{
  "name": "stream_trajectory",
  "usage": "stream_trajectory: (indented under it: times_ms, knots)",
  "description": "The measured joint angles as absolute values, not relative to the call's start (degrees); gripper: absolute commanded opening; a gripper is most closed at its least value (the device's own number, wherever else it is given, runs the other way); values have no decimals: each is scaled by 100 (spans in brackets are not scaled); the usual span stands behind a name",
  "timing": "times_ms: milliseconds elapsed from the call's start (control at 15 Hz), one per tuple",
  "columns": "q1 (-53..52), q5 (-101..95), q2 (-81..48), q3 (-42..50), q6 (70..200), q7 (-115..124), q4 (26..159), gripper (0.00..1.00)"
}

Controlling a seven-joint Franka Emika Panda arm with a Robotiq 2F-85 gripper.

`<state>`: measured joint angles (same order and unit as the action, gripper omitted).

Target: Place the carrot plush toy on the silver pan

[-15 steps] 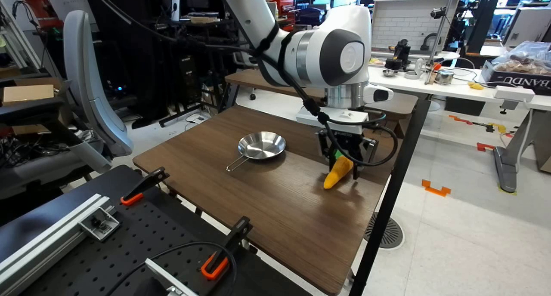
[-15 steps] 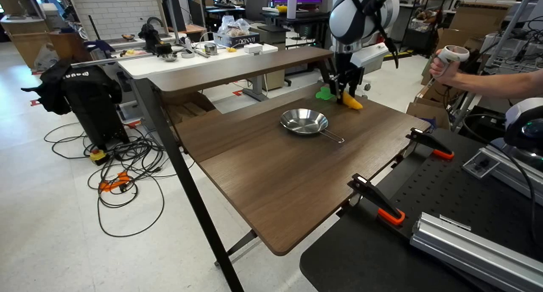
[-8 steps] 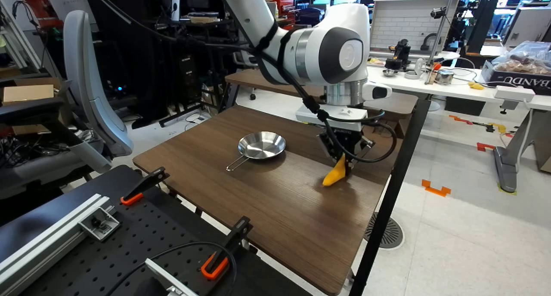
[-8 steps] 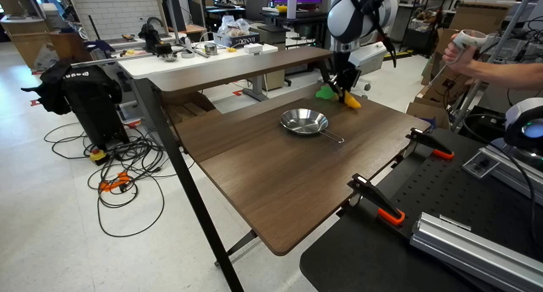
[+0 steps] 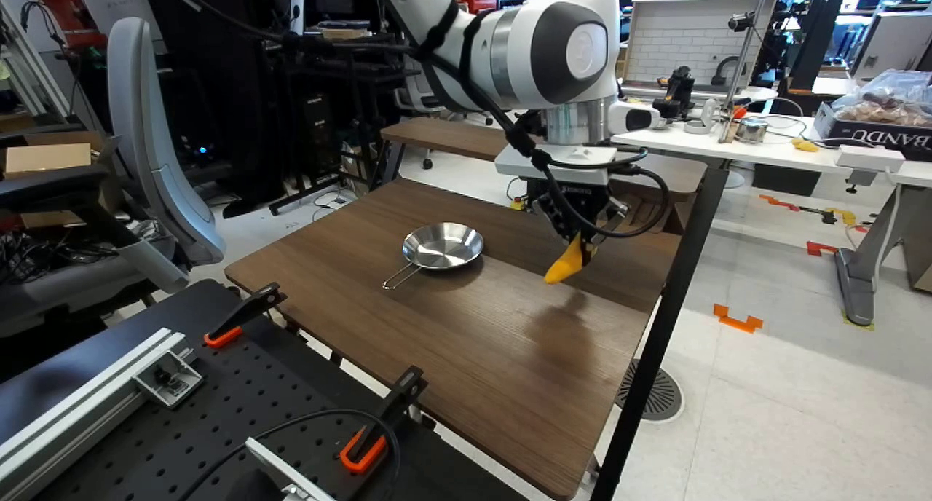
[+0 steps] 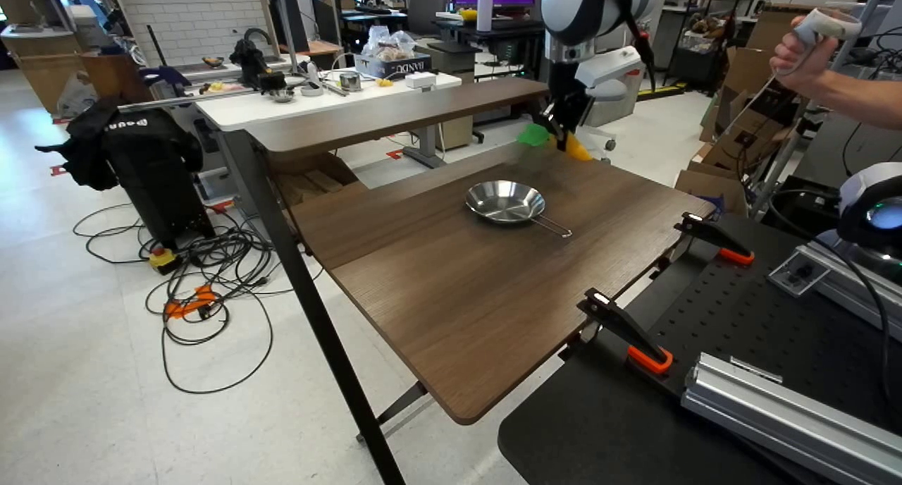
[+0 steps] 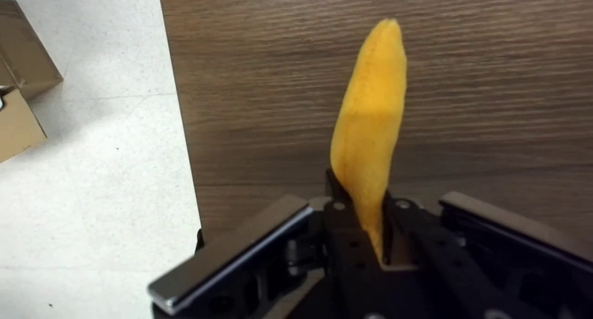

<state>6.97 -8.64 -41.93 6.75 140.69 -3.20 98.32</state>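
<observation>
- Plainly, the fingers [image 7: 340,217] of the gripper [image 7: 359,187] stand close together, with the carrot plush toy [image 7: 370,110] nipped between them; its cloth squeezes thin where they press.
- The hold is at the neck: in an exterior view the green leafy top [image 6: 533,135] shows on one side of the fingers and the orange body on the other. The wrist view hides the leaves.
- It should handle as light and soft, yielding under pressure and hard to harm. Plush ought to cling rather than slide, so modest force should do.
- The neck seems a fair place to take hold, though the thick body is left unsupported and may sag or swing in a hurried carry. Nearer the middle would likely balance better, yet a regrip hardly seems needed.
- In looks it is matte orange-yellow, plump along the middle, tapering to a blunt tip, with a faint change of shade midway.
- It hangs above the table [image 5: 473,341], its shadow [image 5: 562,335] lying apart below; whether the tip dips or lies level I cannot tell.
- Farther out, the silver pan [image 5: 443,247] rests on the table, shiny and shallow, well apart from the toy, which is not yet on it.
</observation>
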Motion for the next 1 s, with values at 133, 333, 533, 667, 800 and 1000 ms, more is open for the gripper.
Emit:
stream_trajectory:
  times_ms: [133,333,533,667,800,1000]
  knots:
    - [604,-864,-3952,656,14069,-320,9993,3]
    - [436,-864,-3589,597,14069,-320,10263,3]
    - [245,-864,-3269,517,14069,-311,10519,3]
    - [118,-864,-3107,466,14069,-302,10657,3]
    - [7,-866,-2990,410,14069,-291,10769,3]
    - [-147,-866,-2912,328,14069,-270,10889,3]
